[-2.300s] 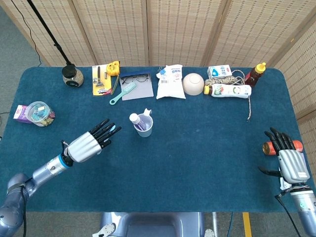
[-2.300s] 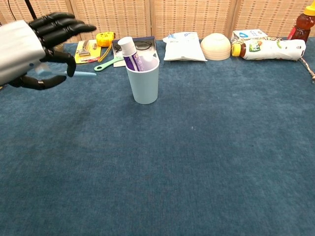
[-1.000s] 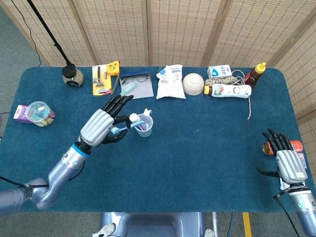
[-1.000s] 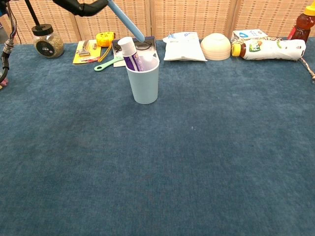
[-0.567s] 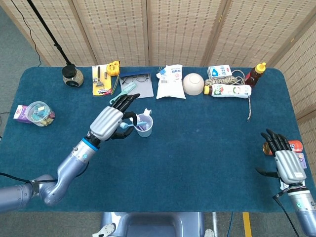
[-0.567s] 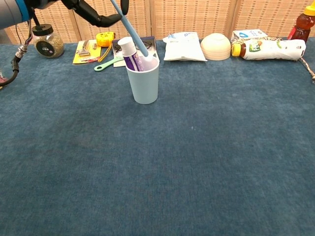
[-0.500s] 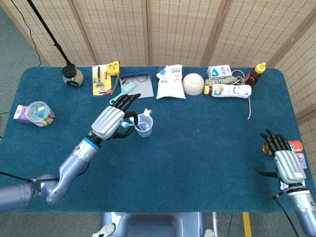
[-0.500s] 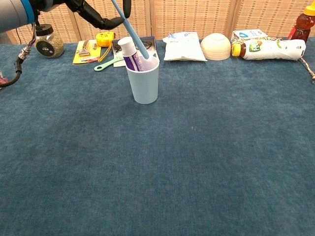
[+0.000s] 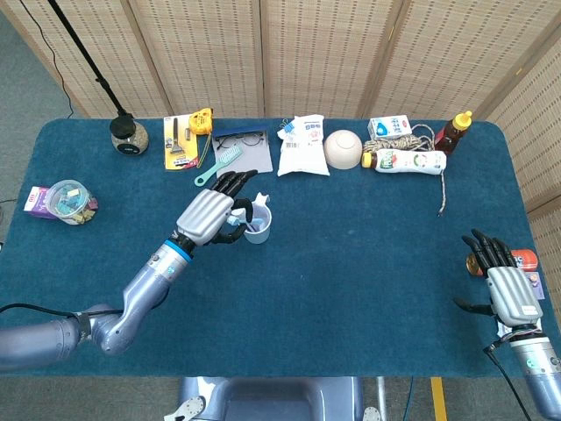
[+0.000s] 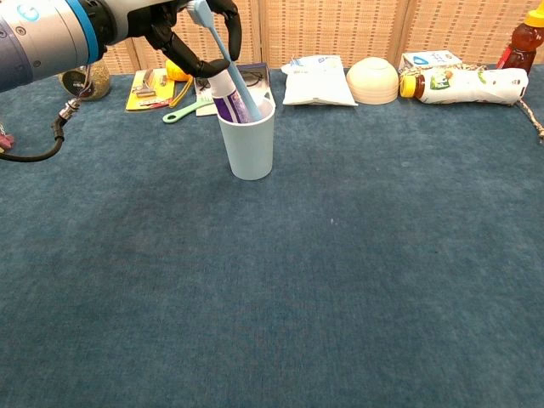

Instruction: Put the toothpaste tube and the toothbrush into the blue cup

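Moved since earlier frame: left hand (image 10: 174, 25) closer over blue cup (image 10: 247, 140), toothbrush (image 10: 228, 58) turned upright, tip inside cup.
Right hand (image 9: 508, 289): near table edge, fingers spread, holding nothing.
Left hand: grips toothbrush.
Toothpaste tube (image 10: 226, 93): standing in cup.
Far edge: white pouch (image 10: 318, 79), bowl (image 10: 372, 80).

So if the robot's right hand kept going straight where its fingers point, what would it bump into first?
Probably the orange can lying right beside the right hand, just past its fingertips. Whether they already touch is unclear.
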